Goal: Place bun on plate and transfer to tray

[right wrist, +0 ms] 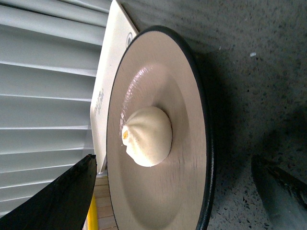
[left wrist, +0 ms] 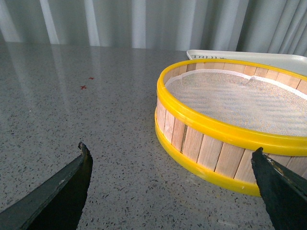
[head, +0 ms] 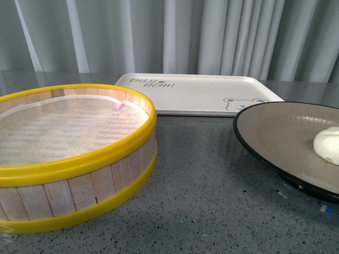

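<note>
The bun sits on the plate, a little off the plate's middle, with its pleated top showing in the right wrist view. The tray lies flat just behind the plate; whether the plate's far rim touches it cannot be told. A yellow-rimmed wooden basket stands to the left of the plate, apart from it, with only a white mesh liner inside. All of this rests on a grey speckled table. The right gripper is close to the plate, its jaws spread wide and gripping nothing. The left gripper is farther from the plate, beyond the basket, also spread wide with nothing between its jaws
</note>
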Robot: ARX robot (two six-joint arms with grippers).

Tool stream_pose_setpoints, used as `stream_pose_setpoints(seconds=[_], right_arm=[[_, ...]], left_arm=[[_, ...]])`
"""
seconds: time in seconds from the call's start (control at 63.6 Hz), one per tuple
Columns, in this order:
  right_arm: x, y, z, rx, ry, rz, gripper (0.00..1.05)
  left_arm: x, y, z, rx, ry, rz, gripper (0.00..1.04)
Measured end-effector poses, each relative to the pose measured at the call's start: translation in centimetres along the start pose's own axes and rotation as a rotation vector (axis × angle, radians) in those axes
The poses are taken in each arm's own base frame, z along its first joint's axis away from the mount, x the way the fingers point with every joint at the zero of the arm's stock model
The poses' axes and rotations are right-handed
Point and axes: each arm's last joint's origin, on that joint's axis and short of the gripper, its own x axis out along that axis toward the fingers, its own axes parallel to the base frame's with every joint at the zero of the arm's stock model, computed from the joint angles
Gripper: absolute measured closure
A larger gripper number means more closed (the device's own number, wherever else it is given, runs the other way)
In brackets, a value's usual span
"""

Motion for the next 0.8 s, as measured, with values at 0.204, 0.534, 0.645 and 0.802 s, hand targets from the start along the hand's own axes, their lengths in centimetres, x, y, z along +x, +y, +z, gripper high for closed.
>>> stream_pose_setpoints(seconds=[0.204,0.534,0.645,0.802], right_arm=[[0.8,0.4,-1.4,0.035,0.062,0.000,0.09],[1.2,-0.1,-1.8,0.061,0.087,-0.020,0.41],[1.2,-0.1,-1.7,0.065,0.084,-0.018,0.59],[1.0,-0.5,-1.8,0.073,0.083,-0.026,0.85]], left_arm=[[0.0,0.0,0.0,0.000,0.000,0.000,0.07],[0.0,0.0,0.0,0.000,0.000,0.000,0.07],[0.0,0.0,0.0,0.000,0.000,0.000,0.07],[0.0,0.0,0.0,0.000,0.000,0.000,0.07]])
